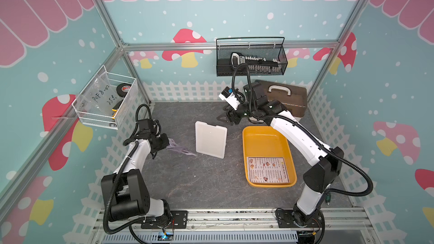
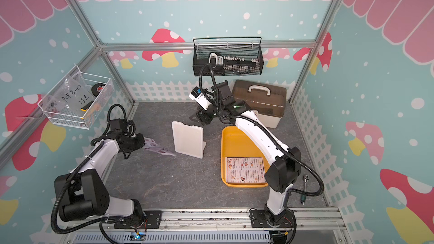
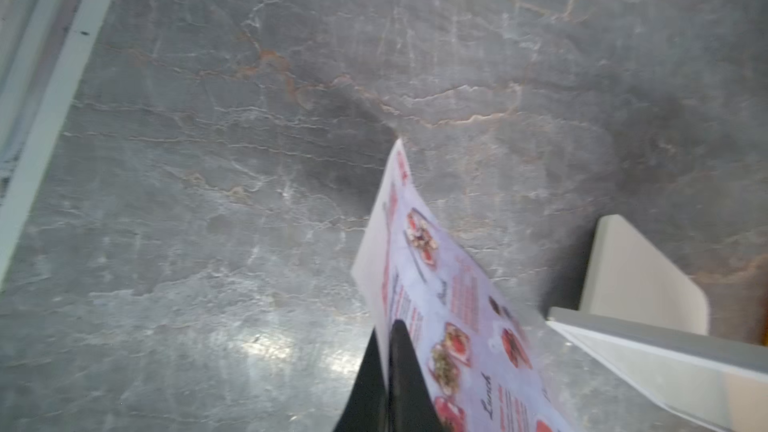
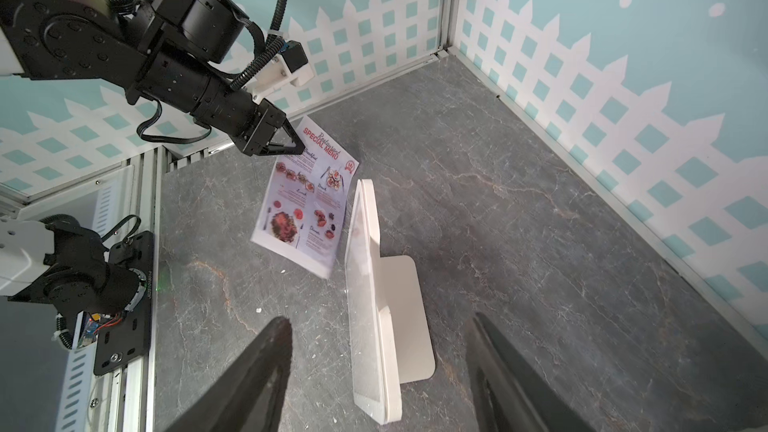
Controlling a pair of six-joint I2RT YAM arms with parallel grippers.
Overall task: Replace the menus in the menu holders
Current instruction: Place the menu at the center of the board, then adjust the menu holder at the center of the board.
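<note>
Pinching the Special Menu [image 4: 305,205] by its heading corner in my left gripper [image 4: 297,145], jaws closed on it; sheet is hanging just beside the menu holder [image 4: 370,284]; I am judging it light, limp, tearable; my right gripper [image 4: 380,317] is gaping empty near the holder, judged stiff, tippable, best taken by its edges; Dim Sum Inn [image 1: 267,170] is lying in the yellow tray [image 1: 263,142].

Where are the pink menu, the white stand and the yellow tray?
Pink menu [image 4: 305,201]: right wrist view, middle of its printed face.
White stand [image 1: 210,141]: in a top view, middle of its upright panel.
Yellow tray [image 1: 264,143]: in a top view, its bare floor.
</note>
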